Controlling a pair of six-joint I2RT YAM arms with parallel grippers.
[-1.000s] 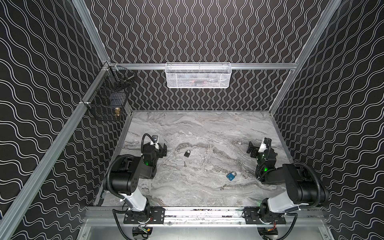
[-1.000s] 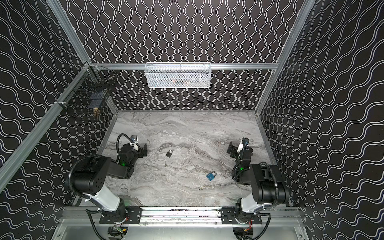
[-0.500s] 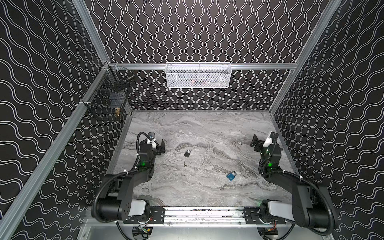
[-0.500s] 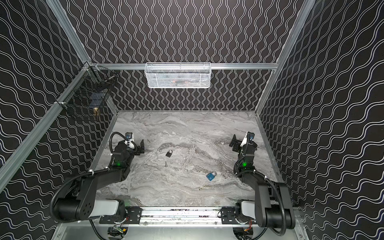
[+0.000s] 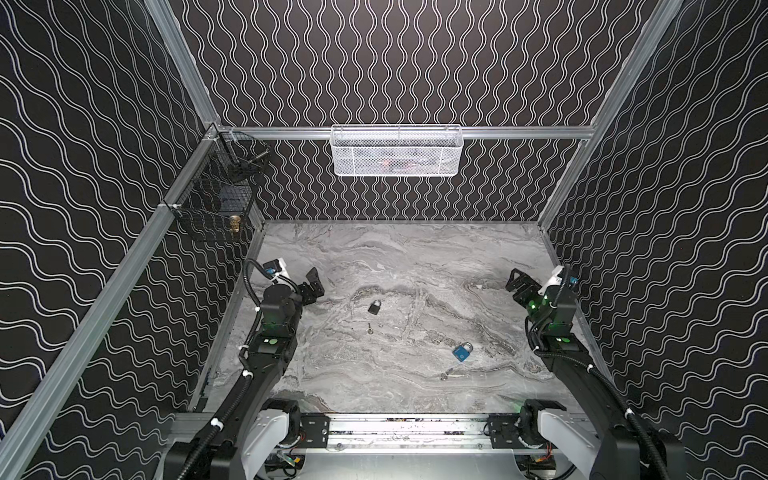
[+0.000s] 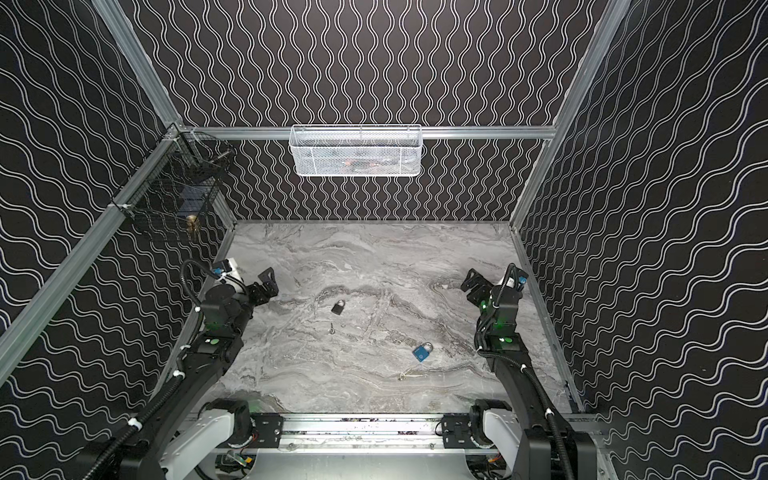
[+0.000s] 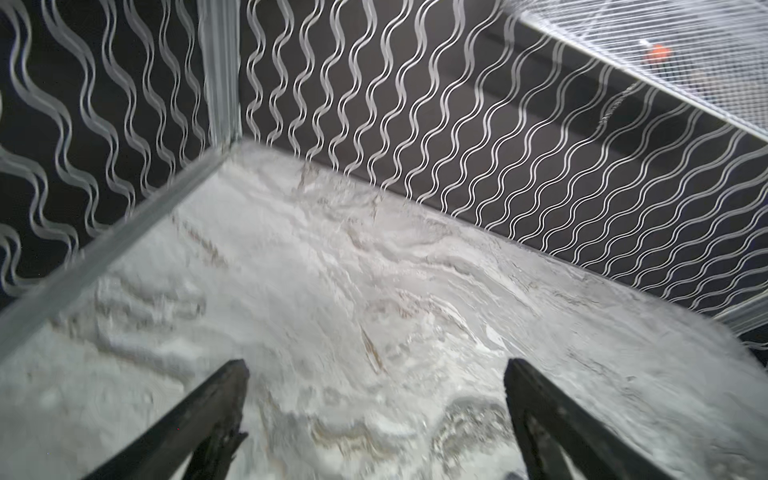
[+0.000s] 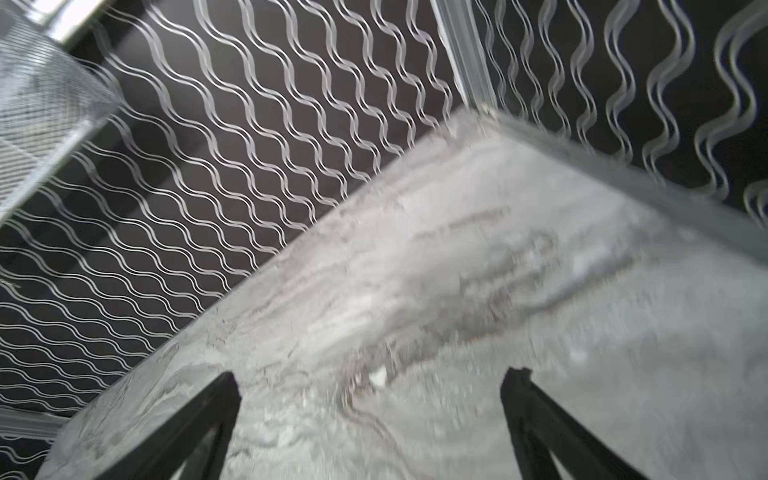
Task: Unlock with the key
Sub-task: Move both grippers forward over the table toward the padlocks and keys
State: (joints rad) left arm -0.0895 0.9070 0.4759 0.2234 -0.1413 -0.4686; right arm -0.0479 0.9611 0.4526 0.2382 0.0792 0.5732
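Near the middle of the grey marbled desk, lying flat: a small black padlock, shackle end toward the back. Just beside it on the near side, not touching: a small silver key. Further right and nearer the front: a blue padlock with a silver shackle, and just in front of that a second small key on a ring. Same layout in both top views.

Left fingers spread wide, holding nothing, out by the left edge of the desk. Black padlock and silver key well apart from them, to the right and slightly nearer the front. Right fingers likewise spread wide and empty, by the right edge. Blue padlock well apart from them, to the front and left. No lock or key in either wrist view, only bare desk ahead.

Probably the left arm for the black pair and the right arm for the blue pair, judging by nearness. Long axis of the silver key seemingly front to back, though too small to tell for sure. Calls for a swing inward and down before any pinch.
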